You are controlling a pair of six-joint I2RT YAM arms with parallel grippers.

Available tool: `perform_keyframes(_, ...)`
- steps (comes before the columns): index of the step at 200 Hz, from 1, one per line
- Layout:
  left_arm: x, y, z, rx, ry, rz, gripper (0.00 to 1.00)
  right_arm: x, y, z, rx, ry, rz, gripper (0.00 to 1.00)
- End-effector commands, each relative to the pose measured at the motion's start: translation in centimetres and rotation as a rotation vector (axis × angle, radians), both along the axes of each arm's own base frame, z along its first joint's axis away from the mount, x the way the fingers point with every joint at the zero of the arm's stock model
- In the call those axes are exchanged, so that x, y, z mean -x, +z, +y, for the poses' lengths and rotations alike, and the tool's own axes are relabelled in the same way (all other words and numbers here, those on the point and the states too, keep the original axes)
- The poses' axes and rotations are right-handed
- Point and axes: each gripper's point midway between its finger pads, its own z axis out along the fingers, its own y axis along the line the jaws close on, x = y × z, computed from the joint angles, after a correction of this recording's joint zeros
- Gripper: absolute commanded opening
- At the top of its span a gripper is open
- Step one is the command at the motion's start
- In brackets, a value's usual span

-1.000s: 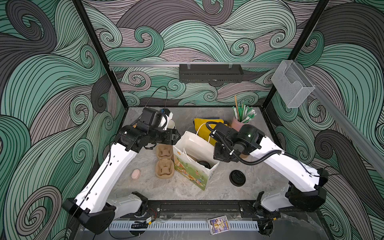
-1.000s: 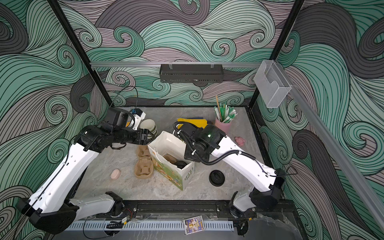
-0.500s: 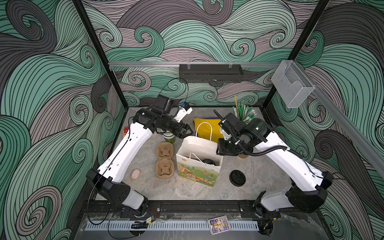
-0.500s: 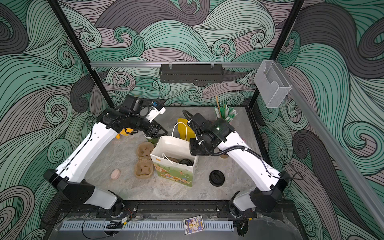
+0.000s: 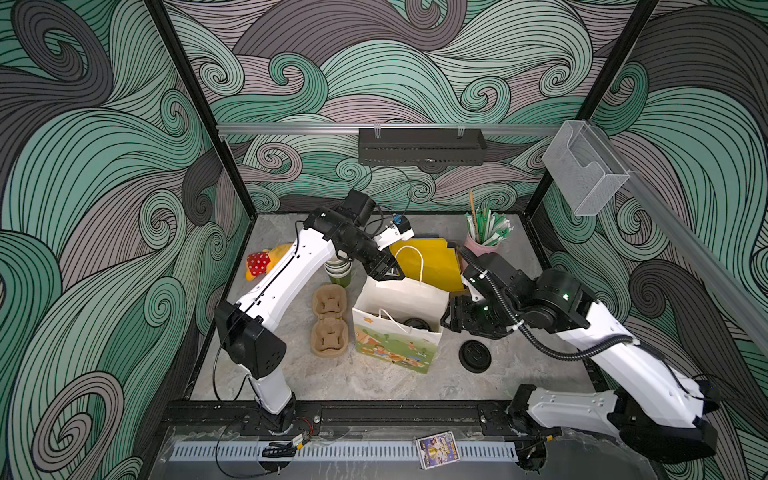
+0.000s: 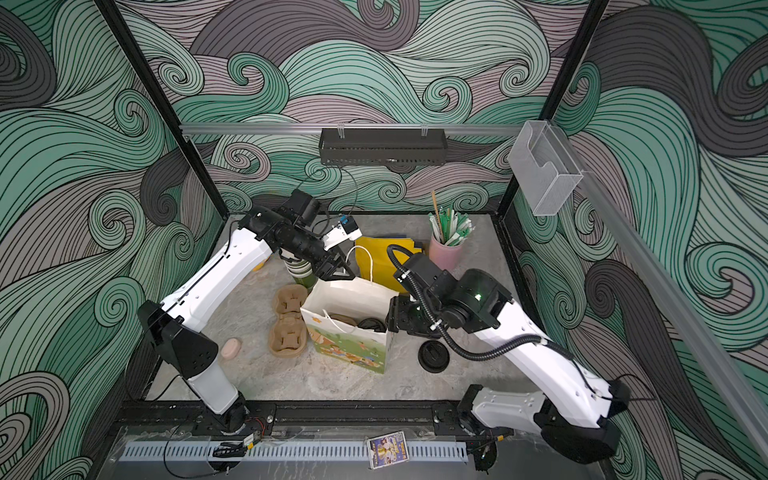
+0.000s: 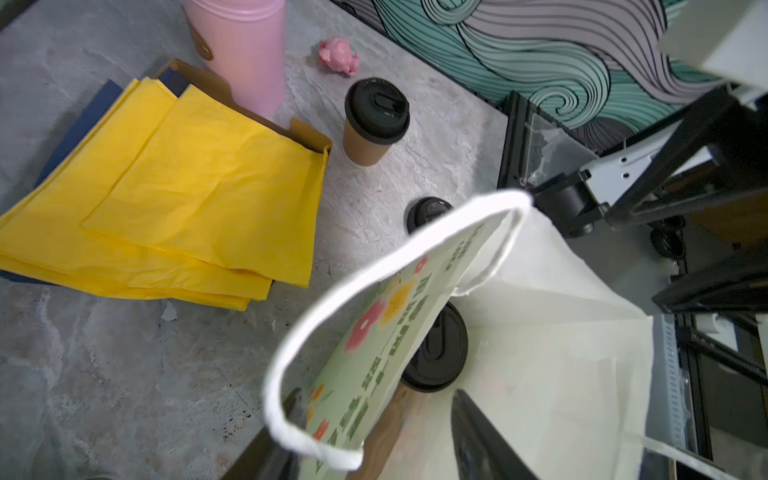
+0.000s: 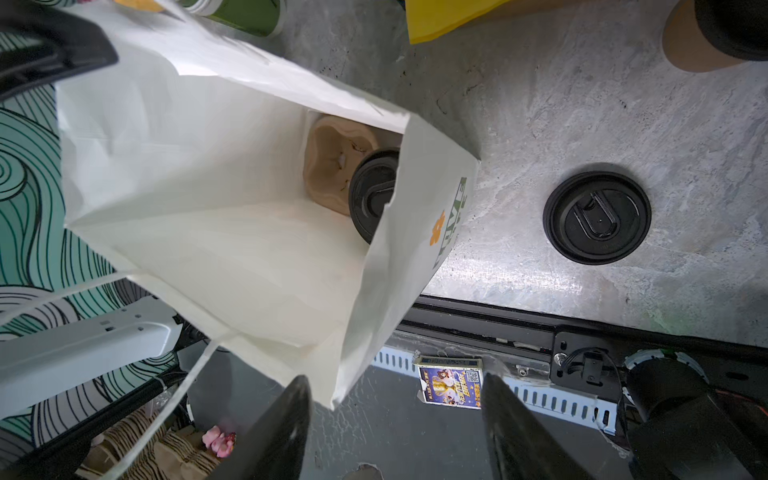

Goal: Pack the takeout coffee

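The left hand (image 7: 376, 397) and right hand (image 8: 395, 378) are hovering spread at the bag (image 5: 399, 299) rim. One lidded cup (image 8: 372, 195) is sitting inside below them, half hidden; the tan cup (image 7: 365, 141) is standing outside on the surface (image 7: 124, 353).

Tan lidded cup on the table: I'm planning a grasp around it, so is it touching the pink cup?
Apart. The left wrist view shows bare table between the tan lidded cup and the pink cup.

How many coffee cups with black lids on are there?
2. One lidded cup sits inside the white bag; a tan lidded cup stands on the table near the yellow paper. Others may be hidden.
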Motion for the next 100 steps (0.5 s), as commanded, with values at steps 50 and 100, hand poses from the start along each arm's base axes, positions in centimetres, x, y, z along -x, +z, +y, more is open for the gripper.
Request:
perform_keyframes(50, 1.6, -1.1, 0.6, -0.065, -0.066, -0.014, 0.18, -2.5, -1.1, 1.4, 0.089, -0.034, -0.024, 0.41)
perform_keyframes(100, 1.9, -0.2, 1.7, -0.081, 0.027, -0.015, 0.00, -4.3, -1.1, 1.5, 0.132, 0.023, -0.055, 0.09)
